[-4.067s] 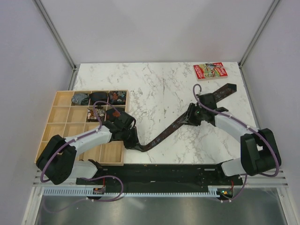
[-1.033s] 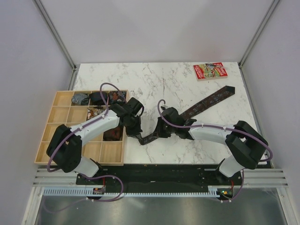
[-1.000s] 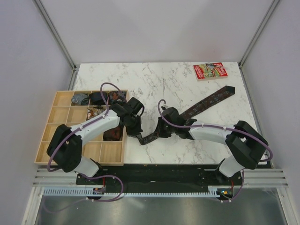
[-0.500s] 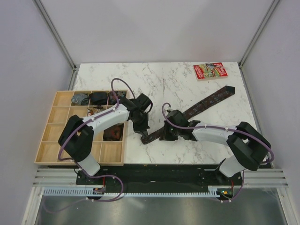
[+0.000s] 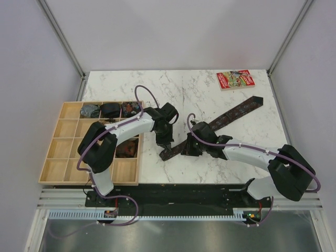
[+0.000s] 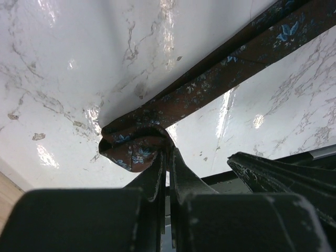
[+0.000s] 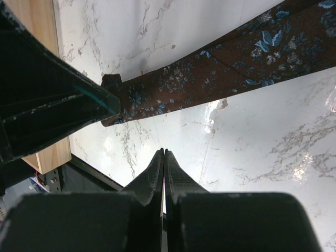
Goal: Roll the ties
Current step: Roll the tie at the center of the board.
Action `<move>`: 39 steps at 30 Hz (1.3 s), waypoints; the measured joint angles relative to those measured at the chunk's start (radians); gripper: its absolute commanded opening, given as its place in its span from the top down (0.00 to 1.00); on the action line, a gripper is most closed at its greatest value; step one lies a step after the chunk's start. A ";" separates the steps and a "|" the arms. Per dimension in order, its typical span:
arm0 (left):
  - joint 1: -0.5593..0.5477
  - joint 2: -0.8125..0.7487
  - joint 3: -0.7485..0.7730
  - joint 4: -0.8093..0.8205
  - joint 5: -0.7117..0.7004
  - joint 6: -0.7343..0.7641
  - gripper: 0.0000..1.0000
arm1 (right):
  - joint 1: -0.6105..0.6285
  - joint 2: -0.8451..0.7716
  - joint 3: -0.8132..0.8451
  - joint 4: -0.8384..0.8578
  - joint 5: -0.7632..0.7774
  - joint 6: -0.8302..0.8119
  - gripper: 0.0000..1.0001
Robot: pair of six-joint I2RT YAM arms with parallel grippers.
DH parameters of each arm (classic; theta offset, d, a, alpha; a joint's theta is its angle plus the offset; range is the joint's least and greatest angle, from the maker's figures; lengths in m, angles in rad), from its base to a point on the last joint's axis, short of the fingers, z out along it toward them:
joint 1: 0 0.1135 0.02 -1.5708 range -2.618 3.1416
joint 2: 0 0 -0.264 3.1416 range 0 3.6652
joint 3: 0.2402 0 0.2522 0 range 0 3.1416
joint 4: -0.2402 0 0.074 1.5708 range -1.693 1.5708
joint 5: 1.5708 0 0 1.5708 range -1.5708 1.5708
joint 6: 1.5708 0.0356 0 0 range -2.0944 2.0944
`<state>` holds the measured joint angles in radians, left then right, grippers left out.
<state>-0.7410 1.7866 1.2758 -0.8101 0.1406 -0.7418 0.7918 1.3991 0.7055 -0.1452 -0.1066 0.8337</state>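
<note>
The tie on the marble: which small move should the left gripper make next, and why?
Probably the left gripper should twist one turn toward the wide end: it pinches the narrow tip of the tie, only one small curl is formed, and the rest lies flat.

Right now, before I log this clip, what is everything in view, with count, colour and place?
long patterned fabric necktie: one, dark brown with blue motifs, diagonal across the table, near end curled.
rolled tie bundles: at least three, dark, tray's far row; the left arm hides part of the tray.
wooden compartment tray: one, light wood, table's left side.
printed booklet: one, red, far right corner.
marble table: one, white, grey veins.
left gripper: black, shut on the necktie's curled end.
right gripper: black, shut, empty, beside the necktie.
</note>
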 measured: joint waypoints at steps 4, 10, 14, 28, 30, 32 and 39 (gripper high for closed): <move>-0.001 0.035 0.031 0.000 0.000 0.000 0.98 | 0.000 -0.016 -0.009 -0.004 0.000 -0.002 0.96; -0.001 0.070 0.059 0.010 0.017 0.000 0.98 | 0.000 -0.040 -0.021 -0.006 0.000 -0.003 0.97; -0.001 0.078 0.059 0.032 0.027 0.000 0.98 | 0.000 -0.059 -0.042 0.014 -0.012 -0.010 0.96; -0.003 0.085 0.030 0.139 0.049 -0.001 0.78 | 0.000 -0.065 -0.077 0.088 -0.060 -0.021 0.97; -0.003 0.085 0.020 0.143 0.052 -0.003 0.63 | 0.000 -0.065 -0.077 0.095 -0.062 -0.020 0.97; -0.004 0.085 0.012 0.151 0.053 -0.004 0.57 | 0.000 -0.065 -0.077 0.108 -0.064 -0.020 0.97; -0.013 0.037 -0.040 0.178 0.051 -0.006 0.42 | 0.000 -0.057 -0.077 0.137 -0.076 -0.019 0.98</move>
<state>-0.7544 1.8240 1.2358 -0.6323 0.1921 -0.7483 0.7918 1.3418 0.6289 -0.0086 -0.1825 0.8146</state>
